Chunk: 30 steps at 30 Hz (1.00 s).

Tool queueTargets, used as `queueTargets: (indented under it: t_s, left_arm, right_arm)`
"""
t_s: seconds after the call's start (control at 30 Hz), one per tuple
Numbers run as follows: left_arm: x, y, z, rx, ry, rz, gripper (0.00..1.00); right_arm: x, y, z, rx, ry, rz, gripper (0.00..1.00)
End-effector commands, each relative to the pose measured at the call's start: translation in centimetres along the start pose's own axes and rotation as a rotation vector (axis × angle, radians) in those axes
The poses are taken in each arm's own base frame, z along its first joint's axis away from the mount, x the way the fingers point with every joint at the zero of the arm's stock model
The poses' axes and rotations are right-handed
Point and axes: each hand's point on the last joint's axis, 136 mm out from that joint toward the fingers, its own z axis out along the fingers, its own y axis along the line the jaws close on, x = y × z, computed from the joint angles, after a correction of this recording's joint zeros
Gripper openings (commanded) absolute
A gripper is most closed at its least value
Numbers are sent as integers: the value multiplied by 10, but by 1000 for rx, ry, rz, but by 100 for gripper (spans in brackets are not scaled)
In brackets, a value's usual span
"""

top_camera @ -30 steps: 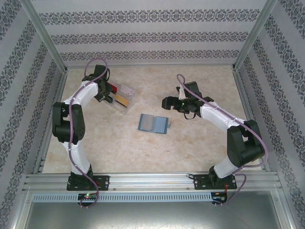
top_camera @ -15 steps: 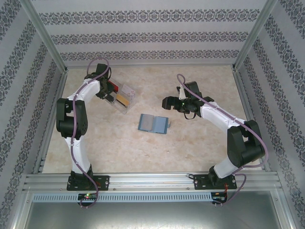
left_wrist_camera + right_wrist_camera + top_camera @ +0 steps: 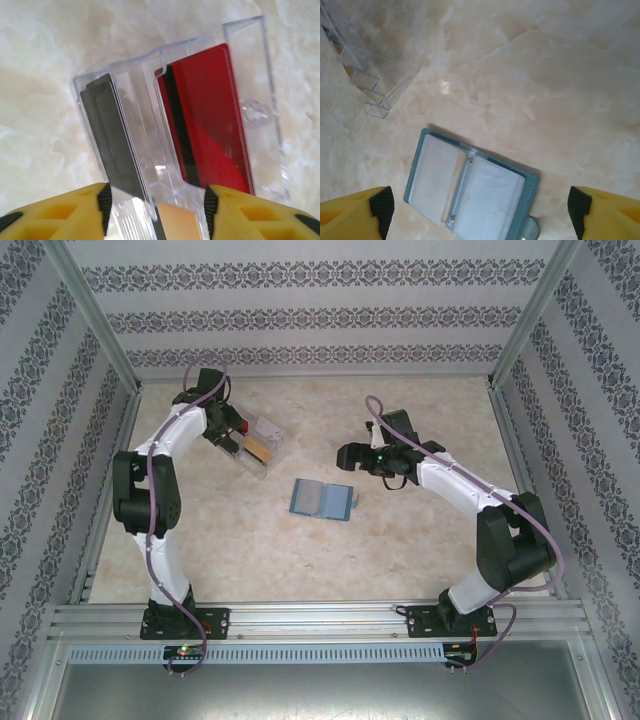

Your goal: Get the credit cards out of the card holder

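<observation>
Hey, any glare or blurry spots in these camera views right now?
Left wrist view: bright reflections streak the clear tray, red card is sharp. Right wrist view: a small glare spot on the table, card holder crisp. Top view: evenly lit, soft shadows.

Clear compartment tray (image 3: 267,428) on pale, seemingly marbled table (image 3: 400,530)

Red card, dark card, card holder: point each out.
red card (image 3: 212,120), left wrist view, middle of its red face
dark card (image 3: 112,134), left wrist view, middle of its grey face
card holder (image 3: 492,200), right wrist view, its right clear pocket
</observation>
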Motion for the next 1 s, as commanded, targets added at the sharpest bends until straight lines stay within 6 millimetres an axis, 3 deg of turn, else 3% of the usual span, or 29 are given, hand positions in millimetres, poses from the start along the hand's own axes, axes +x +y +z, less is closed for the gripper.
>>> queueTargets:
  t_s: [0.0, 0.23, 0.43, 0.57, 0.77, 0.97]
  left_arm:
    - [-6, -4, -48, 68, -49, 50, 59]
    - [10, 7, -87, 134, -96, 108, 79]
    - [31, 23, -107, 154, -107, 204, 99]
    - [44, 32, -114, 159, -91, 245, 99]
    - [58, 29, -117, 211, -52, 300, 99]
    - [59, 29, -119, 208, -41, 328, 99]
  right_arm:
    - [1, 15, -2, 36, 6, -70, 89]
    - [35, 32, 16, 108, 68, -109, 82]
    - [71, 44, 48, 139, 167, -90, 64]
    - [94, 39, 63, 162, 218, -33, 56]
    - [115, 14, 70, 204, 279, -1, 57]
    - [128, -11, 71, 178, 398, -5, 55]
